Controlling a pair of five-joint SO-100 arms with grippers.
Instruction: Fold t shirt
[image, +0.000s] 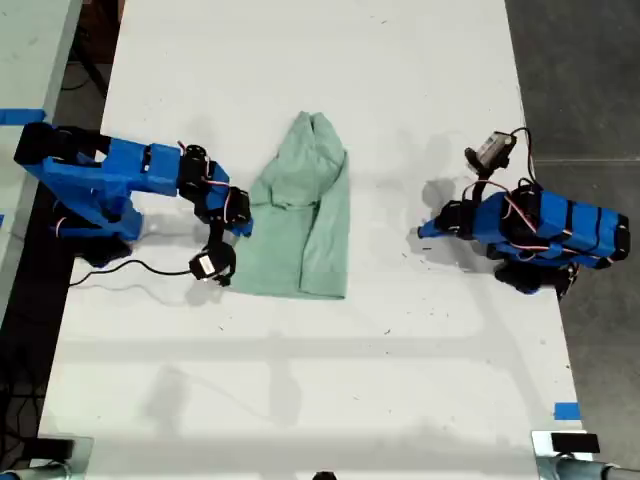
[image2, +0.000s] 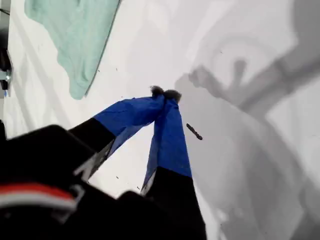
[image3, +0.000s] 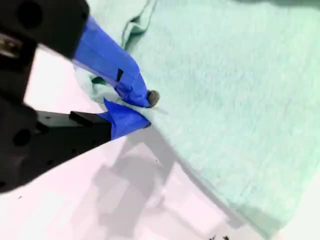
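Note:
The pale mint-green t shirt (image: 305, 215) lies wrinkled and partly folded in the middle of the white table (image: 300, 380), narrowing toward its far end. My second gripper (image3: 145, 107) is shut on the shirt's edge (image3: 225, 100), on the side toward the exterior view's left (image: 243, 215). My first gripper (image2: 165, 92) is shut on nothing, its tips just above bare table. It stands to the exterior view's right (image: 425, 232), well apart from the shirt (image2: 75, 35).
A black cable (image: 130, 265) trails from the arm's wrist camera at the exterior view's left. Blue tape marks (image: 566, 410) sit near the table's edge at the exterior view's right. A small dark speck (image2: 194, 131) lies by the first gripper.

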